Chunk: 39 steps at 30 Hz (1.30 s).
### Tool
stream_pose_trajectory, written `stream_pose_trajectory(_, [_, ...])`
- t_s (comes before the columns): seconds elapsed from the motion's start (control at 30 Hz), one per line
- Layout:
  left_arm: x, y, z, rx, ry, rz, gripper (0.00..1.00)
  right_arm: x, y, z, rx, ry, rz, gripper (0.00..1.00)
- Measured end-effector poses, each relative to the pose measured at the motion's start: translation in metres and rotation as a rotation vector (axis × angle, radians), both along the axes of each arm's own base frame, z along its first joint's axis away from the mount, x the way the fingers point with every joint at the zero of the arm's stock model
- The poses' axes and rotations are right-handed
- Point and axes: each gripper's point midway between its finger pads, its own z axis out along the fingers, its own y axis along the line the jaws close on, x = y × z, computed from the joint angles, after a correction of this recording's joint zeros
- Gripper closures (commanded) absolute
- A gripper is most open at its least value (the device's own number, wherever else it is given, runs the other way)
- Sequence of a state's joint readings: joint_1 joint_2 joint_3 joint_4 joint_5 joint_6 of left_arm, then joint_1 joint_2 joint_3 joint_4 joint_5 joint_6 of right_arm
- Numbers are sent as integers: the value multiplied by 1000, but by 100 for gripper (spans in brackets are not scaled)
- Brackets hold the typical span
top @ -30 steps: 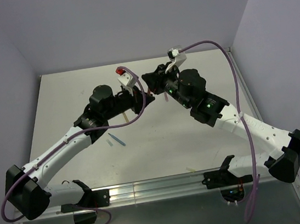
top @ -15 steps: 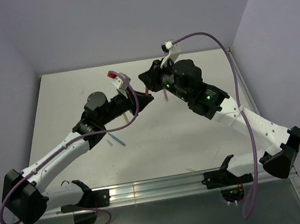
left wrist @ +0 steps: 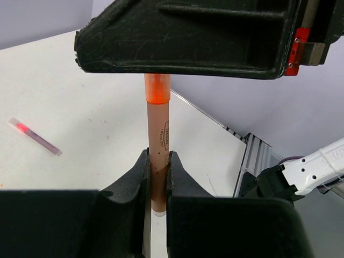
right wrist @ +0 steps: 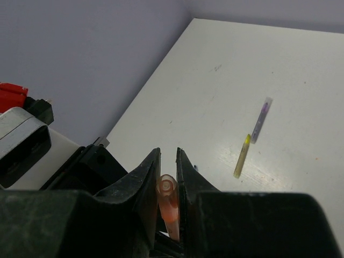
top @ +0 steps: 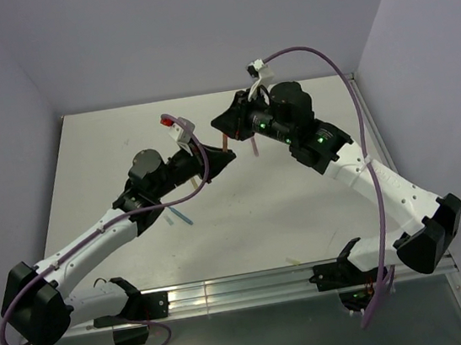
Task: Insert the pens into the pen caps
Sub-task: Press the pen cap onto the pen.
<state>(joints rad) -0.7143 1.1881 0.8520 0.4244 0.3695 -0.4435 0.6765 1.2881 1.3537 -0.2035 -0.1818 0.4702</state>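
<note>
My left gripper (left wrist: 157, 157) is shut on an orange pen (left wrist: 159, 126), which stands upright between its fingers. The pen's far end sits in a brighter orange pen cap (left wrist: 157, 88). My right gripper (right wrist: 168, 156) is shut on that cap (right wrist: 169, 198), directly over the left gripper. In the top view the two grippers meet above the table's middle, left (top: 214, 159) and right (top: 227, 128), with the pen (top: 225, 143) between them. A yellow pen (right wrist: 242, 156) and a grey-purple pen (right wrist: 260, 119) lie on the table. A blue pen (top: 183, 216) lies near the left forearm.
A pink-red-tipped pen (left wrist: 34, 136) lies on the white table (top: 303, 205). A pale stub (top: 169, 220) lies beside the blue pen and another small pale piece (top: 293, 259) near the front rail (top: 237, 289). Purple walls close in the back and sides.
Both arms have swung a little to the left and turned, holding pen and cap together. The grips are unchanged.
</note>
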Motion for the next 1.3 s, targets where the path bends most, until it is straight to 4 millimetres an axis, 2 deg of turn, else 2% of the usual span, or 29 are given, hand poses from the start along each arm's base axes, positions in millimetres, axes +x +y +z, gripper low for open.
stream_pose_trajectory(0.13, [0, 1, -4, -13, 24, 2, 93, 2, 1, -5, 0, 20, 0, 100])
stream_pose_trajectory(0.37, [1, -2, -8, -28, 54, -2, 91, 7, 0, -10, -12, 31, -22, 100])
stream_pose_trajectory(0.57, [3, -5, -20, -37, 109, -2, 89, 13, 0, -23, -27, 74, -38, 100])
stream_pose_trajectory(0.63, [3, -5, -25, -38, 132, 2, 84, 16, 1, -30, -33, 96, -35, 100])
stream_pose_trajectory(0.93, [14, -7, -46, -35, 227, 42, 78, 32, 2, -59, -33, 194, -25, 100])
stream_pose_trajectory(1.03, [16, -8, -52, -33, 254, 47, 72, 37, 2, -72, -27, 240, -15, 100])
stream_pose_trajectory(1.17, [18, -7, -56, -33, 268, 62, 66, 32, 5, -100, -27, 338, 17, 100])
stream_pose_trajectory(1.3, [19, -8, -62, -27, 284, 63, 64, 29, 4, -112, -26, 383, 32, 100])
